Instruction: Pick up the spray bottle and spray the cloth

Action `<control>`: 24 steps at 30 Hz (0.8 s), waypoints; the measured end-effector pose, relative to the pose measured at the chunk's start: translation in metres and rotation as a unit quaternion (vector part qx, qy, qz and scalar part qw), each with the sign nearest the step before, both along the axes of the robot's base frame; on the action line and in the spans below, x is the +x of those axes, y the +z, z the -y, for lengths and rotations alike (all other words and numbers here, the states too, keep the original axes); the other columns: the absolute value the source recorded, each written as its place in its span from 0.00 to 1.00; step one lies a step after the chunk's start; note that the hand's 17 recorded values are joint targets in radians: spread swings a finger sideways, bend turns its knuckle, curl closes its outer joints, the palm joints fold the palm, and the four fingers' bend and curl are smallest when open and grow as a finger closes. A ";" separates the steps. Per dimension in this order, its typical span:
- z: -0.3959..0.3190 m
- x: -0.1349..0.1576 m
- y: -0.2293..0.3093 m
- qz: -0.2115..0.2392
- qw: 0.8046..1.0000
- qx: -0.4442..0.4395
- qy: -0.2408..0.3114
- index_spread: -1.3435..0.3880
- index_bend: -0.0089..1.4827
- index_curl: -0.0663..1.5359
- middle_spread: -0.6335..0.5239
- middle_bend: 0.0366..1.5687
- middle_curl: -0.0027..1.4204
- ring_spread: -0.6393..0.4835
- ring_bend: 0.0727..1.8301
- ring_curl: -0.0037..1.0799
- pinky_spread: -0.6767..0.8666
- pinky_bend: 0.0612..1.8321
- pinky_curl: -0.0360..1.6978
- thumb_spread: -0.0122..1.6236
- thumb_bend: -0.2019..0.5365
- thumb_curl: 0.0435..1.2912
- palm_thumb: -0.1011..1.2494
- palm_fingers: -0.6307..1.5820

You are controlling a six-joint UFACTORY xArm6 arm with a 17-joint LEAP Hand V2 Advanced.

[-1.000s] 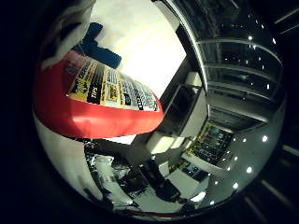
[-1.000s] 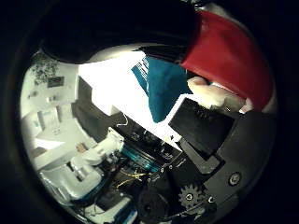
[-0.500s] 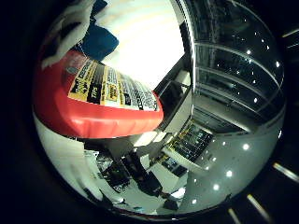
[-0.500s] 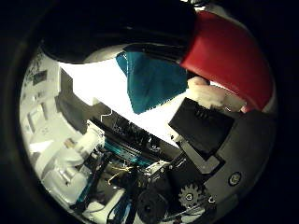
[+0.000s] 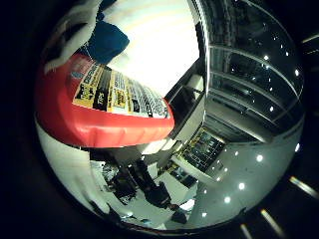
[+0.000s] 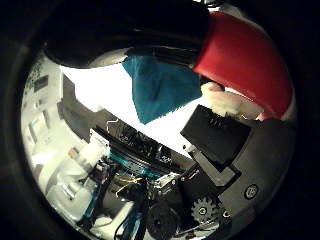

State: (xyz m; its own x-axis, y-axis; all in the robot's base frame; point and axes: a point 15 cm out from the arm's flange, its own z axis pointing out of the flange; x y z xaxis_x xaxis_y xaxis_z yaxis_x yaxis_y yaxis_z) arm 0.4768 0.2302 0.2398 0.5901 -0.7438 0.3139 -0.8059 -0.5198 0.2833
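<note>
Both cameras are looking out from the palm, pressed close against the red spray bottle point(image 5: 99, 122). The little-finger one is facing across the white table point(image 5: 159, 45) toward the room; both are catching the teal cloth point(image 6: 162, 85).

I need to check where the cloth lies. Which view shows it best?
The thumb side view: the cloth lies spread on the white table, mostly uncovered. The little finger side view shows only a corner behind the bottle.
</note>
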 end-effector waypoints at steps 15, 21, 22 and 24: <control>-0.049 -0.006 0.092 0.043 0.981 0.190 0.006 0.64 0.77 0.56 0.46 0.88 0.48 0.43 0.82 0.57 0.31 0.53 0.83 0.25 0.25 0.76 0.83 0.81; -0.088 -0.007 0.118 0.037 0.949 0.312 0.002 0.65 0.77 0.56 0.46 0.88 0.48 0.43 0.82 0.57 0.31 0.53 0.83 0.25 0.25 0.76 0.83 0.81; -0.097 -0.005 0.126 0.041 0.941 0.337 0.003 0.65 0.77 0.56 0.46 0.88 0.48 0.43 0.82 0.57 0.31 0.53 0.83 0.25 0.25 0.76 0.83 0.81; -0.111 0.002 0.141 0.051 0.922 0.385 0.008 0.65 0.77 0.56 0.46 0.88 0.48 0.43 0.82 0.57 0.31 0.53 0.83 0.25 0.25 0.76 0.83 0.81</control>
State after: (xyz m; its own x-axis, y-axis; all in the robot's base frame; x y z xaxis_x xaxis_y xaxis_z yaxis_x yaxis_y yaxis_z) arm 0.4793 0.3410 0.3808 0.5995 -0.7609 -0.2484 -0.7985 -0.5471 -0.2511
